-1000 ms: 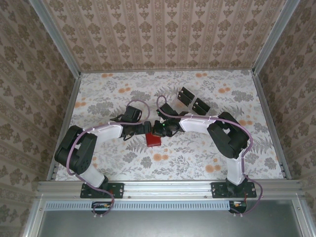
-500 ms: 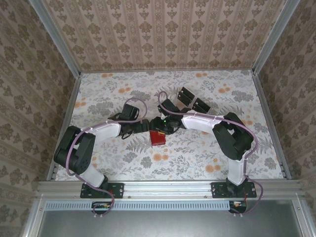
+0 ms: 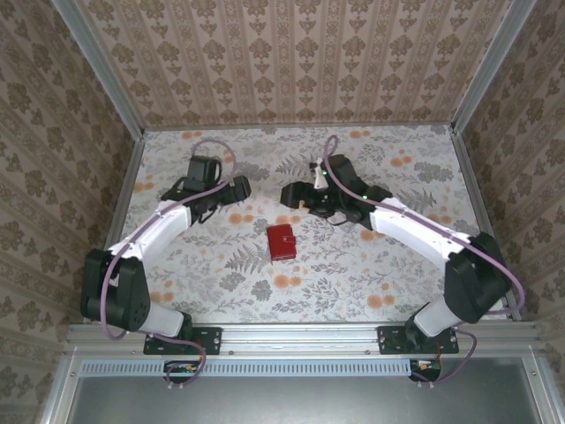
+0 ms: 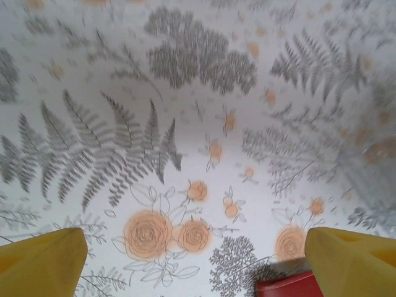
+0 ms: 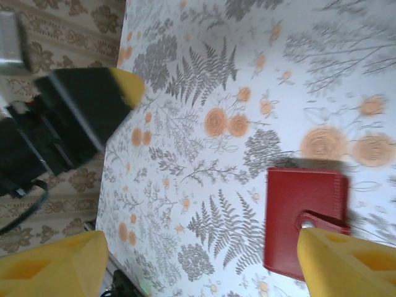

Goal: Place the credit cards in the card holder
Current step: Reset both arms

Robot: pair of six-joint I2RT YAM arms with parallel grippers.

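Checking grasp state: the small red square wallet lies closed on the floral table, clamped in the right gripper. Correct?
No, not clamped. The small red square wallet lies closed on the floral table, apart from the open right gripper. The top external view shows it.

the card holder (image 3: pixel 282 242) looks like matt red leather with a shiny snap (image 5: pixel 305 221), on a smooth table (image 3: pixel 353 276).

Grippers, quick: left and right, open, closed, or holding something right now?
Left yellow-fingered gripper: open, holding nothing.
Right yellow-fingered gripper: open, holding nothing.
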